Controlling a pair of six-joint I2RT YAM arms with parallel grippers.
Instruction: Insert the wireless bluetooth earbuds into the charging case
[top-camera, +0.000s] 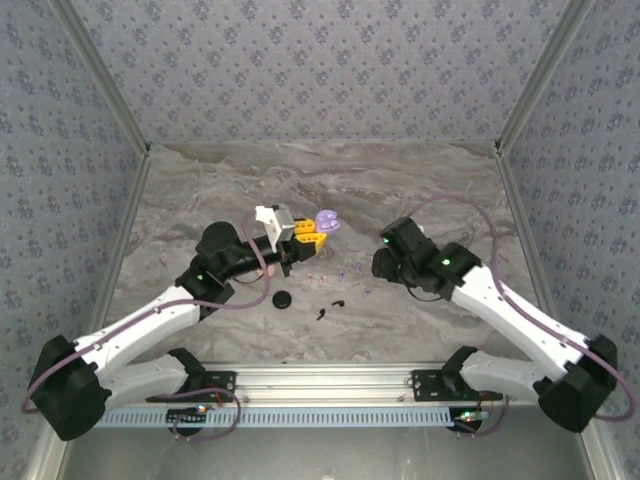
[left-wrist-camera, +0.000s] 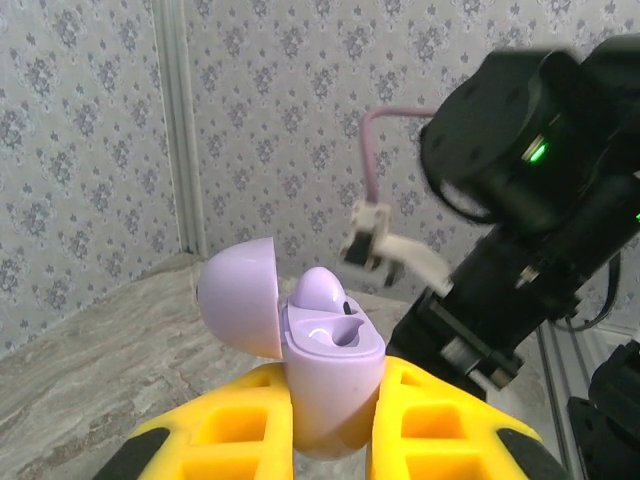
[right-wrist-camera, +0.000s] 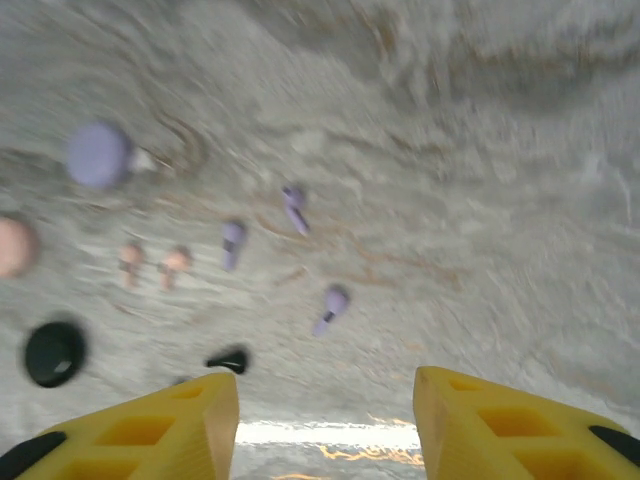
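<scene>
My left gripper (top-camera: 312, 233) is shut on the lilac charging case (left-wrist-camera: 333, 345), held above the table with its lid (left-wrist-camera: 240, 295) swung open. One lilac earbud (left-wrist-camera: 320, 290) sits in the case, and the socket beside it (left-wrist-camera: 348, 335) is bare. My right gripper (right-wrist-camera: 325, 400) hangs open over the table with nothing between its yellow fingers (right-wrist-camera: 170, 430). Below it lie three loose lilac earbuds (right-wrist-camera: 333, 305) (right-wrist-camera: 232, 242) (right-wrist-camera: 294, 207), a pinkish pair (right-wrist-camera: 131, 258) and two black buds (right-wrist-camera: 230, 358). From above, the right gripper (top-camera: 380, 265) stands just right of the buds (top-camera: 343, 273).
A black disc (right-wrist-camera: 55, 352), a lilac disc (right-wrist-camera: 98, 154) and a pinkish disc (right-wrist-camera: 12, 247) lie left of the buds. The right arm's black wrist (left-wrist-camera: 540, 200) looms close behind the held case. Papered walls with metal posts (top-camera: 130, 130) enclose the marble table (top-camera: 430, 190).
</scene>
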